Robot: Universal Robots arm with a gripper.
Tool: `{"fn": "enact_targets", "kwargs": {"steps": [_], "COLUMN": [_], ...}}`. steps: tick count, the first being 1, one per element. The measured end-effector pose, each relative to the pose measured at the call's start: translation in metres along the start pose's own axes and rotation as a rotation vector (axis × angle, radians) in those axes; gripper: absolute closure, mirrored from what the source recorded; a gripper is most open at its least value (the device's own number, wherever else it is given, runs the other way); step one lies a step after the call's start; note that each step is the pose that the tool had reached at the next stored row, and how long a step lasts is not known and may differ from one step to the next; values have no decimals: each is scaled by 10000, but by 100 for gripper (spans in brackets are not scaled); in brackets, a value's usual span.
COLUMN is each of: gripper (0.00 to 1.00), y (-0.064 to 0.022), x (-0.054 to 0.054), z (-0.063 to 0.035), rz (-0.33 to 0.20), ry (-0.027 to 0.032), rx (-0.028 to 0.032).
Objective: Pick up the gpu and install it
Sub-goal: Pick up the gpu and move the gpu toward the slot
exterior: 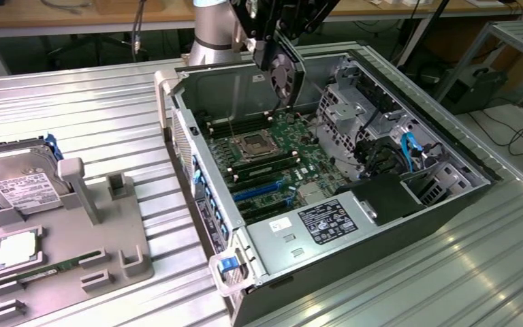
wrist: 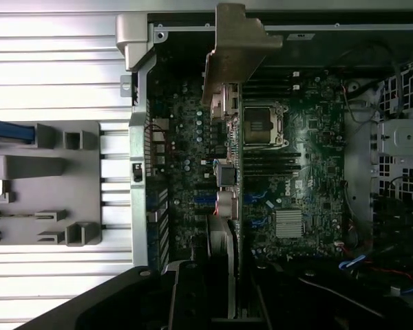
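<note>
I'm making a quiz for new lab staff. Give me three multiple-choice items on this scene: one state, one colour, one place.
1. The gpu is: A held by the gripper above the open case; B plugged in; C lying loose in the case.
2. The long slots on the motherboard are: A red; B white; C blue.
3. The hard drive sits: A inside the case; B on the grey fixture; C in the gripper.
Answers: A, the gripper clasps it over the motherboard; C, blue strips show there; B, it rests at the exterior view's left.
</note>
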State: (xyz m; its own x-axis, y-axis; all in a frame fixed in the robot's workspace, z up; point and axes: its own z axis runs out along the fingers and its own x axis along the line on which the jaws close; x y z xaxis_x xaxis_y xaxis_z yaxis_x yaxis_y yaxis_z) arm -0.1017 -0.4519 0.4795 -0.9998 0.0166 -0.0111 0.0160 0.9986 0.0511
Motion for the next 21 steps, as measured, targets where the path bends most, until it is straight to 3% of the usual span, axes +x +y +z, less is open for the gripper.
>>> {"fn": "enact_targets", "kwargs": {"steps": [7, 21], "gripper": [72, 72], "y": [3, 11], "x": [-175, -703], "z": [3, 15], "rz": [0, -2], "ry": [0, 0], "rx": [1, 0]}}
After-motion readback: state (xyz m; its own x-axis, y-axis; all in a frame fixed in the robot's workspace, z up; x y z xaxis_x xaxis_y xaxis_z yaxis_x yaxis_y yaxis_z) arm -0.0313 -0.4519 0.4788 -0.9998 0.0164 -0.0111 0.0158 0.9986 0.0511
